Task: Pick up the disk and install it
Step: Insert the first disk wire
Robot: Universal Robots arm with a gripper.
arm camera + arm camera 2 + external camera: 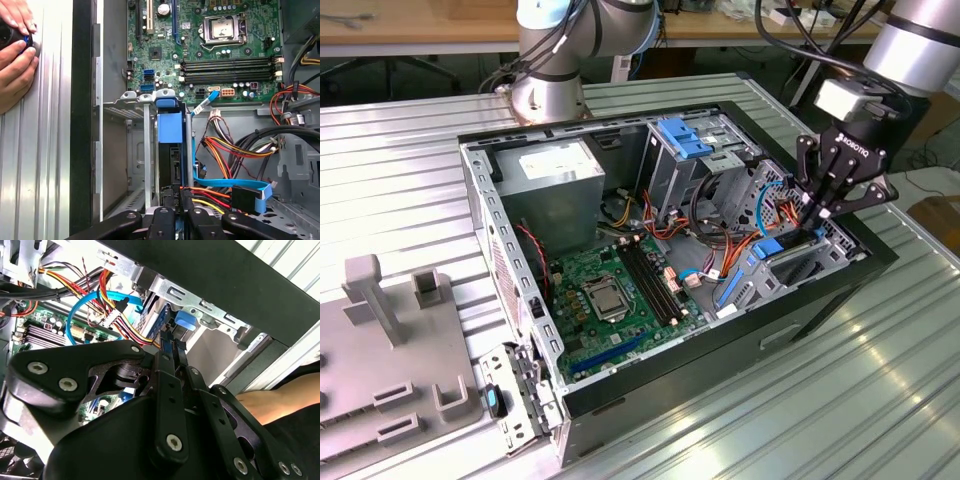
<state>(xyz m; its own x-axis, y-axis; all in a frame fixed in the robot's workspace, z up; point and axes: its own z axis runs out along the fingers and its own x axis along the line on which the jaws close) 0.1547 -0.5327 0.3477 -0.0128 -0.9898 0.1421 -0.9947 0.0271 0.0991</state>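
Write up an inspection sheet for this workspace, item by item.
Surface: ribbed silver metal table, carrying an open black computer case.
Job's things: dark flat disk with blue rails, on edge inside the metal drive bay.
Clutter: grey fixture plate with upright blocks, at the exterior view's left.
Hand: black hand at the disk's exposed edge.
Cables: red, yellow, orange wires and a blue flat cable beside the bay.
Surroundings: a person's hands on the table beside the case.
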